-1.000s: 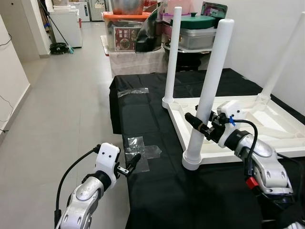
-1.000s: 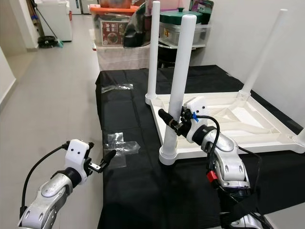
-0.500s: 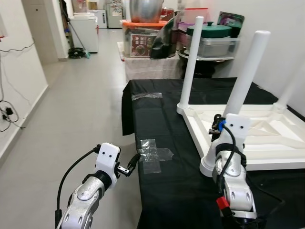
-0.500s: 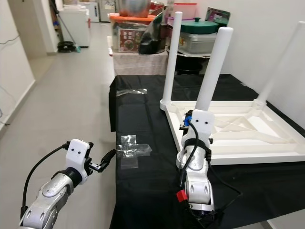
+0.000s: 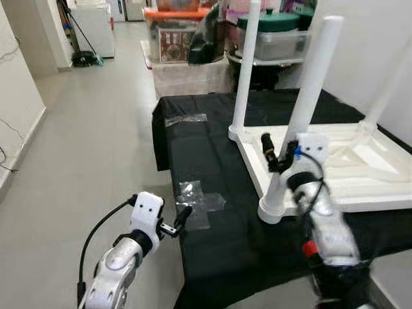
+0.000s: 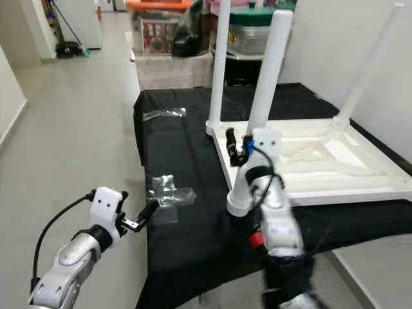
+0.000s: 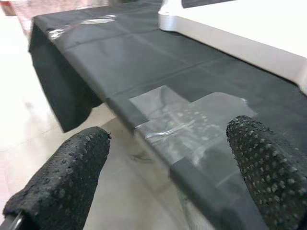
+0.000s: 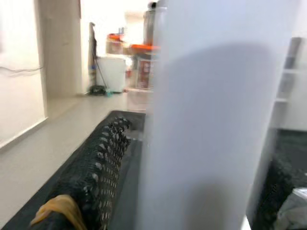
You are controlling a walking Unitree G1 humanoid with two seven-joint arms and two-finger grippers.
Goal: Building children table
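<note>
A white children's table point(image 5: 360, 174) lies upside down on a black-covered tabletop point(image 5: 206, 148), its legs pointing up. The right gripper point(image 5: 278, 158) is at the nearest leg point(image 5: 302, 122), low on the post; in the right wrist view the white leg point(image 8: 211, 120) stands between the two black fingers point(image 8: 103, 163). The jaws appear to be open around it, though blur makes contact hard to confirm. The left gripper point(image 5: 179, 217) hovers at the tabletop's left edge, jaws spread wide and holding nothing, just beside a patch of clear tape point(image 5: 199, 199) stuck on the cloth. A second tape strip point(image 5: 185, 119) lies farther back. Storage boxes point(image 5: 177, 35) stand behind the tabletop on a cloth-covered table point(image 5: 90, 129).
</note>
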